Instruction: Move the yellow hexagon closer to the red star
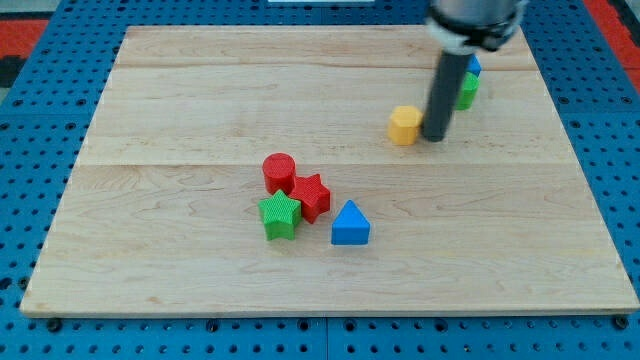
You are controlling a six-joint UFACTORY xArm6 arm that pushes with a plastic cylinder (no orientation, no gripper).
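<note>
While a wooden board (150,120) on a blue pegboard is shown from above, a dark rod is seen coming down from the view's top right. My tip (434,138) is set on the board just beside the yellow hexagon (404,126), on its right side; contact cannot be confirmed. No grasp is possible with the rod (it has no jaws), so nothing is held; blocks can only be pushed.

Behind the rod, partly hidden, a green block (467,91) and a blue block (473,66) are glimpsed, their shapes unclear.

Well apart, toward the view's lower left, a cluster is found: the red star (311,195) in the middle, a red cylinder (279,171) touching it above-left, a green star (280,216) touching it below-left, and a blue triangle (350,224) just beside it at lower right.

The push is judged to be at its start. A stroke toward the left is called for next, which is probably best made with my tip placed to the hexagon's right.
</note>
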